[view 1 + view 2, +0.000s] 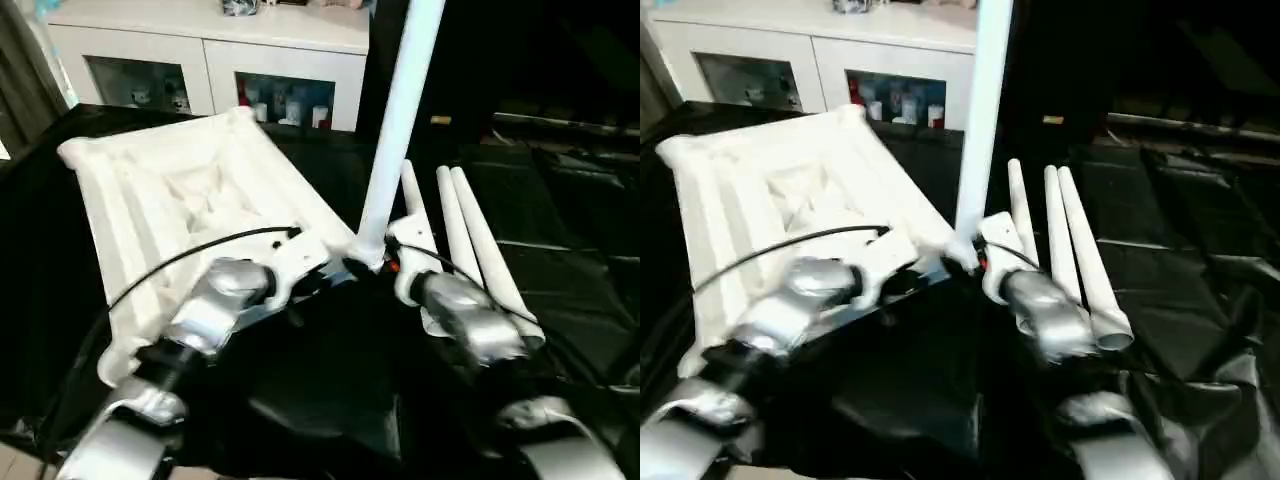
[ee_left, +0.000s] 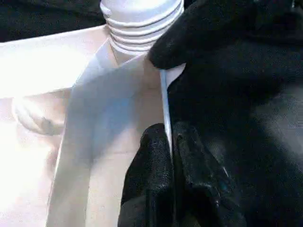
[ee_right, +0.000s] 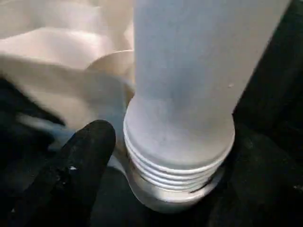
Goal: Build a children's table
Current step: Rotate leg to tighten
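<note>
The white table top [image 1: 180, 190] lies underside up on black cloth, ribs showing. One white leg [image 1: 400, 120] stands upright in its near right corner socket, its threaded end [image 3: 175, 161] sitting at the socket. My left gripper [image 1: 305, 278] is shut on the top's thin near rim [image 2: 163, 94], just beside that corner. My right gripper [image 1: 372, 264] is open around the leg's base, and one black finger [image 3: 85, 161] stands slightly off the threads.
Three loose white legs [image 1: 470, 240] lie side by side on the black cloth [image 1: 570, 230] to the right of the standing leg. A white cabinet with glass doors [image 1: 200, 60] stands behind the table top.
</note>
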Tool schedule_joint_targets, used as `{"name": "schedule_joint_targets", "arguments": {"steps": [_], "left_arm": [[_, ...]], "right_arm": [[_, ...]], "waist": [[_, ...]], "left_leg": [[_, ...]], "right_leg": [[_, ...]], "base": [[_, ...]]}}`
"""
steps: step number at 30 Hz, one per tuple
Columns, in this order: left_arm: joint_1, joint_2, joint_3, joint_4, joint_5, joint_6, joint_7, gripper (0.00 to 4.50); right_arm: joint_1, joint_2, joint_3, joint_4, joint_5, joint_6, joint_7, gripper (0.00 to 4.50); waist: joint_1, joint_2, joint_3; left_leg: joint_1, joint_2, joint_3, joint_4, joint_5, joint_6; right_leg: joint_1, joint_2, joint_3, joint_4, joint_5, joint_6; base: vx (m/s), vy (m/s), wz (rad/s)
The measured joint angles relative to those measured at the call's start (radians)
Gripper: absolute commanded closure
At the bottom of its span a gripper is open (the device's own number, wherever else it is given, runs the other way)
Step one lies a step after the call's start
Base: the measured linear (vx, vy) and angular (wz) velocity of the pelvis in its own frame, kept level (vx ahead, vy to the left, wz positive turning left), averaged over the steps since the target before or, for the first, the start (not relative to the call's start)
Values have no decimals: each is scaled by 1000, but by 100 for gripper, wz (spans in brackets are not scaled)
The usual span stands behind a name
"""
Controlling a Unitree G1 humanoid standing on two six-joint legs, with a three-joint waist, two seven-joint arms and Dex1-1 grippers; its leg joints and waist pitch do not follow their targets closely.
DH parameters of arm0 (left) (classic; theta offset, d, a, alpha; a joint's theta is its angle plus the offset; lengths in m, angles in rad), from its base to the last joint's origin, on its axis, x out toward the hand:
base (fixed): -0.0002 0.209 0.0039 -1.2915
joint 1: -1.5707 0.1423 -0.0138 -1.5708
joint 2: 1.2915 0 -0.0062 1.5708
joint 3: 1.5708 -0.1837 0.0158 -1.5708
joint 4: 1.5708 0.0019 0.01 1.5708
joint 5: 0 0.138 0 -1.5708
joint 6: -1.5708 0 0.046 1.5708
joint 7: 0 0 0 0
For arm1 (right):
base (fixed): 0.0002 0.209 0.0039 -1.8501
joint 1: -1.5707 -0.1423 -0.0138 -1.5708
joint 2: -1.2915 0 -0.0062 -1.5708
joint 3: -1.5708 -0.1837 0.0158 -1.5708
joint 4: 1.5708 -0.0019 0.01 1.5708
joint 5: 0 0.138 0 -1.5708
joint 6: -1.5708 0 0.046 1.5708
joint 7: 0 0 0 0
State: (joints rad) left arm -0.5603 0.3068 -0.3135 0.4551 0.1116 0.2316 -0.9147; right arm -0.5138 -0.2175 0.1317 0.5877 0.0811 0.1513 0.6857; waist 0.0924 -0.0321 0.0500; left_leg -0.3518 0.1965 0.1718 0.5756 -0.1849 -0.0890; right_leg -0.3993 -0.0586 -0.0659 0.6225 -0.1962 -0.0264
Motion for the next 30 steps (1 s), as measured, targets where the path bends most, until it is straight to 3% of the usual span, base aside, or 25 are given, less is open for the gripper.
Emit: {"name": "schedule_joint_targets", "arguments": {"steps": [4, 17, 30], "left_arm": [[24, 56, -5, -30, -32, -42, -116, 450], [68, 132, -9, -88, -86, -72, -269, 450], [76, 144, -8, -94, -95, -73, -281, 450]], "right_arm": [[22, -72, 34, -59, 2, 3, 149, 64], [75, -126, 69, -161, 45, 22, 322, 64], [89, -126, 71, -194, 78, 45, 350, 170]], "waist": [[3, 1, 0], [10, 1, 0], [10, 1, 0]], "left_leg": [[-2, 0, 0, 0, 0, 0], [-4, 0, 0, 1, 0, 0], [-3, 0, 0, 1, 0, 0]], "right_leg": [[-1, 0, 0, -2, -1, 0], [0, 0, 0, -6, -1, 0], [0, 0, 0, -6, -1, 0]], "base": [[0, 0, 0], [0, 0, 0], [0, 0, 0]]}}
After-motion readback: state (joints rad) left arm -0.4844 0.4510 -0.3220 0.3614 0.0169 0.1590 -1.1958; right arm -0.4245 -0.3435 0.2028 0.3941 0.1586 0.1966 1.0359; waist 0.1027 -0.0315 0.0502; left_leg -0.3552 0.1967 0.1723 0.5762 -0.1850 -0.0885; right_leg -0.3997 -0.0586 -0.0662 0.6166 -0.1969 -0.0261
